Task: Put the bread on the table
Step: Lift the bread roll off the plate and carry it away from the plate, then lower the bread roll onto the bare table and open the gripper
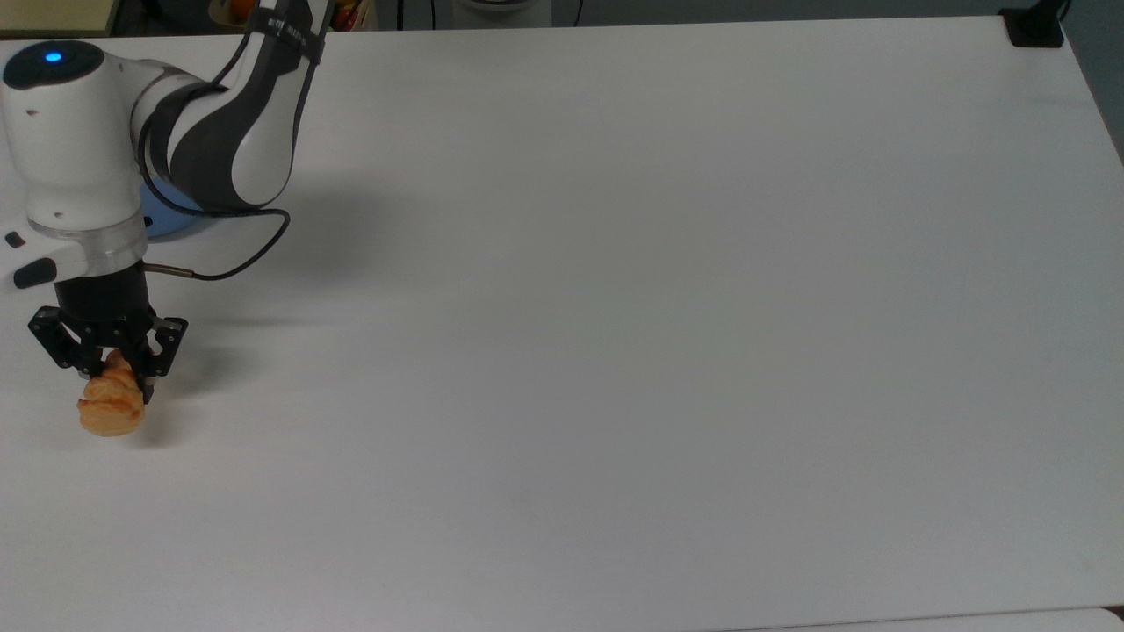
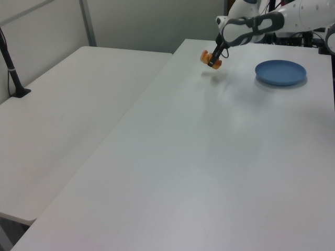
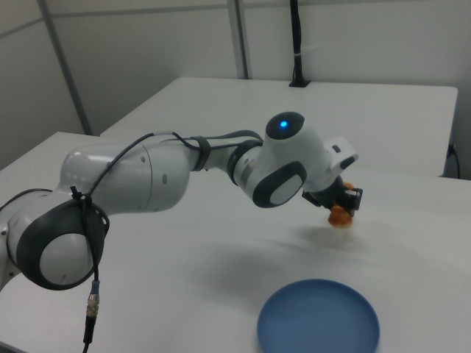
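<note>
The bread point(image 1: 111, 410) is a small golden-orange ridged roll, held by my gripper point(image 1: 107, 373), whose black fingers are shut on its upper end. It hangs a little above the white table point(image 1: 615, 307) near the top view's left edge, with its shadow close beside it. In the left view the bread point(image 2: 208, 56) hangs below the gripper point(image 2: 213, 61) at the far end of the table point(image 2: 199, 157). In the right view the bread point(image 3: 338, 215) shows just under the gripper point(image 3: 343, 201), beyond the arm's wrist.
A round blue plate point(image 2: 280, 72) sits bare on the table to the left view's right of the bread; the plate point(image 3: 318, 322) is at the right view's bottom. The arm point(image 1: 211, 140) covers most of it from above. A second white table point(image 2: 68, 115) adjoins.
</note>
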